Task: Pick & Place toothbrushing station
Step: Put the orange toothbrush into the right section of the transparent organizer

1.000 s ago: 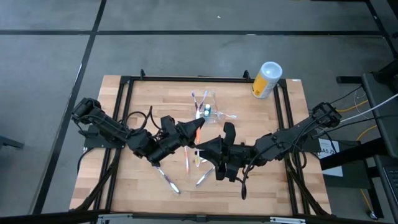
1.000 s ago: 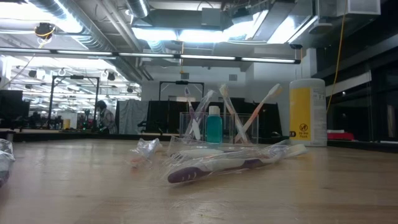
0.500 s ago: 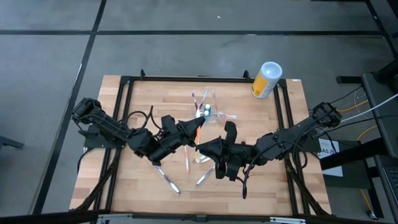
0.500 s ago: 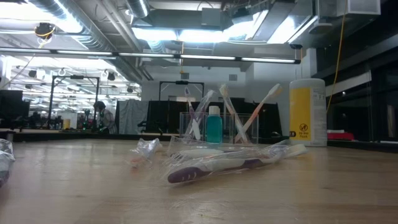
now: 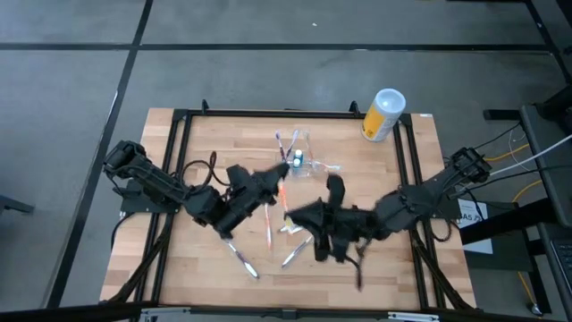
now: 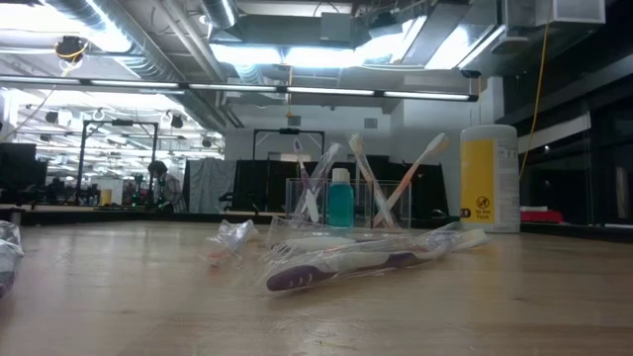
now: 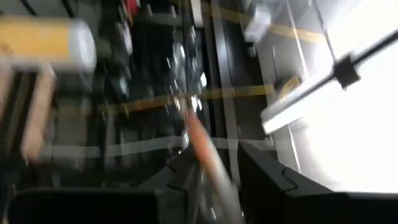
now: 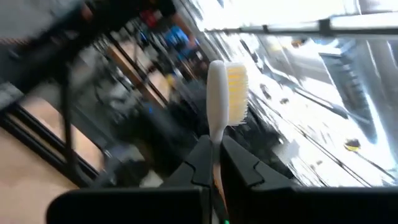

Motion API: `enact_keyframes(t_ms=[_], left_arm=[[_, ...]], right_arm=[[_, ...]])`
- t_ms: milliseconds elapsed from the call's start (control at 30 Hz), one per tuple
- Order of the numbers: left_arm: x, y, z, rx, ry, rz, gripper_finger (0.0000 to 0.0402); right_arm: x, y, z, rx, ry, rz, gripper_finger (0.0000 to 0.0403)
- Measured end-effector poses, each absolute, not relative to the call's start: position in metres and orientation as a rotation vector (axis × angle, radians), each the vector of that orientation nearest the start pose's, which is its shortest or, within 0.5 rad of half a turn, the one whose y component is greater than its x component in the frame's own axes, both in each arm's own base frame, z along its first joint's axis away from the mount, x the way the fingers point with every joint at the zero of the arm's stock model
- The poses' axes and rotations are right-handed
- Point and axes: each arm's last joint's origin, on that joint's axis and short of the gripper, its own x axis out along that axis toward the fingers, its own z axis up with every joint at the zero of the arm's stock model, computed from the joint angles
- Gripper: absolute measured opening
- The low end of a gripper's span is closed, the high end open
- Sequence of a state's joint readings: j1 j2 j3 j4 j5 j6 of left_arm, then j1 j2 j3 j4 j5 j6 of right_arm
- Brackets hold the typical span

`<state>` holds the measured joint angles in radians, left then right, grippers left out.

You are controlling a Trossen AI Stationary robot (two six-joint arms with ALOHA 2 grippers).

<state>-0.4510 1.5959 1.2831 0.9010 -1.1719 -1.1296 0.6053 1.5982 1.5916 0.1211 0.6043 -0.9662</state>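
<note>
Right gripper [image 8: 214, 165] fingers clamp a white toothbrush [image 8: 219, 93]; left gripper's [image 7: 208, 186] gap unclear. Keep brush upright above the toothbrushing station [image 5: 299, 154].

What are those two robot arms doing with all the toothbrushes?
They are filling the clear plastic toothbrush holder at the back of the wooden table. The right gripper is shut on a white toothbrush with yellow bristles. The left gripper is by an orange toothbrush. More wrapped toothbrushes lie on the table.

A lab-like workshop hall: exposed ceiling ducts [image 6: 148, 44], strip lights [image 6: 297, 91], equipment racks [image 6: 99, 148].
</note>
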Motion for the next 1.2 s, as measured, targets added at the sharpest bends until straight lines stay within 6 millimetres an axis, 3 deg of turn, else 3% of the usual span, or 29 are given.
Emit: enact_keyframes(t_ms=[233, 367, 500, 600, 700, 900, 1033, 1200], left_arm=[[0.31, -0.109, 0.409, -1.427, -0.938, 0.458, 0.0138], [0.293, -0.102, 0.423, -1.214, -0.941, 0.535, 0.0152], [0.263, -0.109, 0.432, -0.844, -0.688, 0.758, 0.0156], [0.239, -0.123, 0.439, -0.575, -0.388, 0.886, 0.0157], [0.223, -0.146, 0.437, -0.297, -0.139, 0.875, 0.0157], [0.202, -0.198, 0.41, -0.117, -0.042, 0.694, 0.0151], [0.2, -0.219, 0.374, -0.115, -0.038, 0.642, 0.0143], [0.217, -0.235, 0.316, -0.084, -0.028, 0.655, 0.0141]], right_arm=[[0.3, 0.204, 0.436, -0.903, -0.081, -0.051, 0.0013], [0.299, 0.204, 0.436, -0.902, -0.056, -0.093, 0.0013], [0.297, 0.204, 0.437, -0.87, -0.028, -0.153, 0.0013], [0.294, 0.199, 0.44, -0.77, -0.022, -0.18, 0.0013], [0.289, 0.187, 0.449, -0.614, -0.036, -0.178, 0.0013], [0.278, 0.147, 0.462, -0.341, -0.003, -0.114, 0.0013], [0.273, 0.119, 0.469, -0.206, 0.009, -0.05, 0.0013], [0.285, 0.078, 0.466, -0.103, 0.05, -0.042, 0.0013]])
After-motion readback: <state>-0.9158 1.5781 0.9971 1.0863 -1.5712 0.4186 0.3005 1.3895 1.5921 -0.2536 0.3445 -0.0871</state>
